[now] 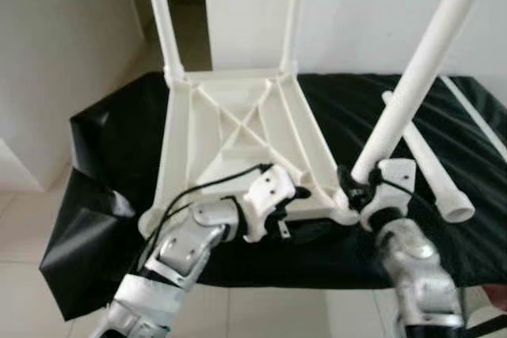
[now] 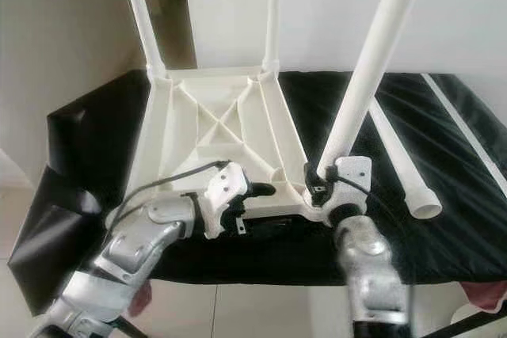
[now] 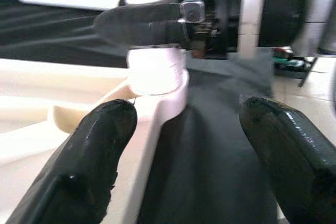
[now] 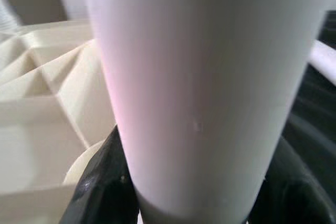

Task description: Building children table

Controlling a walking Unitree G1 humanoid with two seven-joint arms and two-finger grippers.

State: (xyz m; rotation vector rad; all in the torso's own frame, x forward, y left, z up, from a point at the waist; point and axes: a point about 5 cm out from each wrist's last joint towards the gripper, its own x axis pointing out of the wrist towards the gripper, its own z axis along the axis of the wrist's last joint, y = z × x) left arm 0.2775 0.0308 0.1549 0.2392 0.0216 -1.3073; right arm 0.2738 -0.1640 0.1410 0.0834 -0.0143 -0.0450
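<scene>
The left pincer (image 1: pixel 299 192) hung open at the near edge of the upturned tabletop (image 1: pixel 238 140) on the black-covered counter (image 1: pixel 103 148). The right pincer (image 1: pixel 348 182) gripped a white leg (image 1: pixel 420 69) standing tilted in the near right corner socket (image 3: pixel 157 74). Farther back, two legs (image 1: pixel 162 13) stood upright in the far sockets, and a spare leg (image 1: pixel 432 168) lay right of the tabletop.

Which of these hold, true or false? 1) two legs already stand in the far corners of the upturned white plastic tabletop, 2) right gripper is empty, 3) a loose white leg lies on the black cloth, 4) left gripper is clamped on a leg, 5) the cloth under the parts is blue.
1) True: two fitted white legs stand up from the far corners of the upturned white plastic tabletop.
2) False: the right gripper is shut on a white tube leg, at the near right corner.
3) True: a loose white leg lies on the black cloth.
4) False: the left gripper is open at the tabletop's near edge.
5) False: it is black.
</scene>
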